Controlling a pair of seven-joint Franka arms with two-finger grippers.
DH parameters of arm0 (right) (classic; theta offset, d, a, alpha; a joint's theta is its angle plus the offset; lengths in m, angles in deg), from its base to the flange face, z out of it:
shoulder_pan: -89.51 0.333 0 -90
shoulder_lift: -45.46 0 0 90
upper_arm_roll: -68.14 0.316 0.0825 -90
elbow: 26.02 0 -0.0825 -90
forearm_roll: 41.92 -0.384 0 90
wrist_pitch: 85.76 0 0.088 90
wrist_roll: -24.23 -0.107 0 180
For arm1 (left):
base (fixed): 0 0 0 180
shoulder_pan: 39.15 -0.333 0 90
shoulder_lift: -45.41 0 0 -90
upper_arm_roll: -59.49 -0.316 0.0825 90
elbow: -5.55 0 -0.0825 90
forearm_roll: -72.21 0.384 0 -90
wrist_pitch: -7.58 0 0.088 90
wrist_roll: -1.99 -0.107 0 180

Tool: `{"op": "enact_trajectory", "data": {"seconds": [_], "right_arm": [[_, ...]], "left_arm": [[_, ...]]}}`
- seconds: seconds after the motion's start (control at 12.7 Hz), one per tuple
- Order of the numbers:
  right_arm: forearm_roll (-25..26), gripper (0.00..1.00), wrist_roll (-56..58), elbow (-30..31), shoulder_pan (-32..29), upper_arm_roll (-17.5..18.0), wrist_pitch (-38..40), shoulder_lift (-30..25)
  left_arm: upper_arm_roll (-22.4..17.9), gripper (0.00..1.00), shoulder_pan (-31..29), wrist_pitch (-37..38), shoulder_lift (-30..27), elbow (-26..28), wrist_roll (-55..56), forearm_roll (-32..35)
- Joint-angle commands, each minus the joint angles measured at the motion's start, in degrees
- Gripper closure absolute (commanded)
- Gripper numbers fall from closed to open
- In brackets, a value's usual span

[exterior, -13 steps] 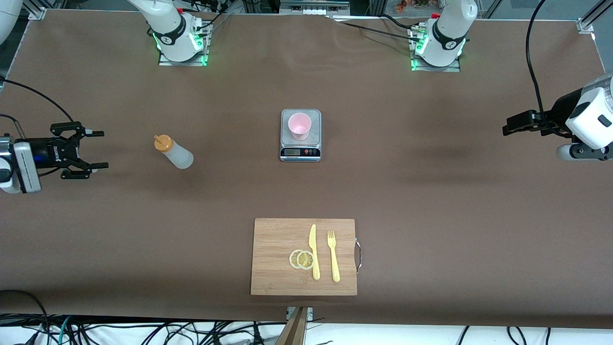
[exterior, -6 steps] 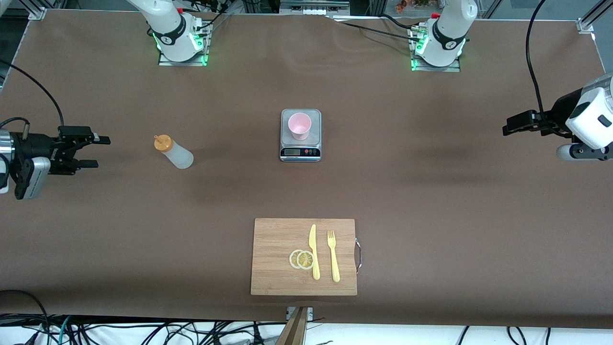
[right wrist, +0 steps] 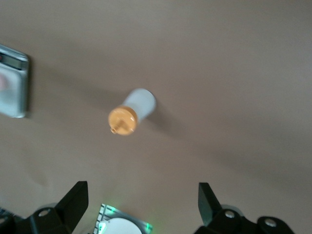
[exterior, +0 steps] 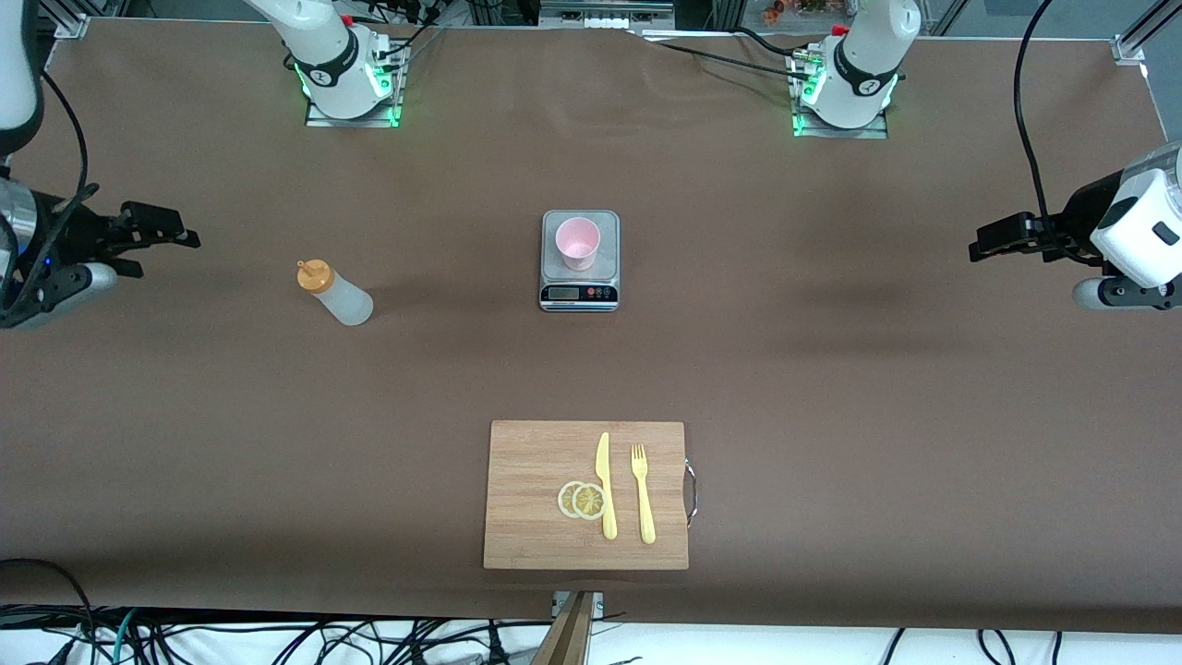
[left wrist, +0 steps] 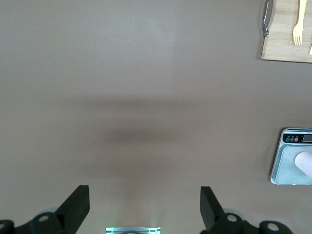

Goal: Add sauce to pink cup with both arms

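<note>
Right hand [exterior: 171, 238] wide, beside sauce bottle [exterior: 335, 291] | left hand [exterior: 990, 246] wide, waiting

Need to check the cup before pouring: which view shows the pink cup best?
The front view: the pink cup stands upright and whole on the scale, open mouth showing. The left wrist view catches only a pale sliver at its edge; the right wrist view gives a pink blur.

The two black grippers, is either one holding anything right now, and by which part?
Nothing is held. The right gripper and left gripper both have open, empty jaws over bare table; the translucent orange-capped squeeze bottle stands untouched.
</note>
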State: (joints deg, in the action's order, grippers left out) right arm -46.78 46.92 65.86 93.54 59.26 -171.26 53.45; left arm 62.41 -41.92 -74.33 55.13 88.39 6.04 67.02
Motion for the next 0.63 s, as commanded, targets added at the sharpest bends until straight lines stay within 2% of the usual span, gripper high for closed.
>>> {"op": "enact_trajectory", "data": {"seconds": [0.0, 0.08, 0.24, 0.39, 0.55], "right_arm": [[5.55, 0.00, -10.36, 6.01, -4.88, 7.36, -1.86, -6.83], [6.87, 0.00, -12.30, 7.50, -6.38, 9.22, -2.39, -8.94], [6.62, 0.00, -14.51, 10.50, -6.66, 9.32, -5.20, -12.90], [6.09, 0.00, -14.34, 9.98, -6.66, 8.97, -9.40, -12.74], [4.26, 0.00, -14.69, 8.33, -5.97, 7.92, -9.00, -12.92]], "left_arm": [[-0.02, 0.00, -0.13, 0.17, 0.39, -1.11, -1.33, 0.36], [-0.02, 0.00, -0.13, 0.17, 0.47, -1.11, -1.33, 0.44], [-0.02, 0.00, -0.13, 0.17, 0.47, -1.11, -1.33, 0.44], [-0.02, 0.00, -0.13, 0.17, 0.47, -1.11, -1.33, 0.44], [-0.02, 0.00, -0.13, 0.17, 0.47, -1.11, -1.33, 0.36]]}}
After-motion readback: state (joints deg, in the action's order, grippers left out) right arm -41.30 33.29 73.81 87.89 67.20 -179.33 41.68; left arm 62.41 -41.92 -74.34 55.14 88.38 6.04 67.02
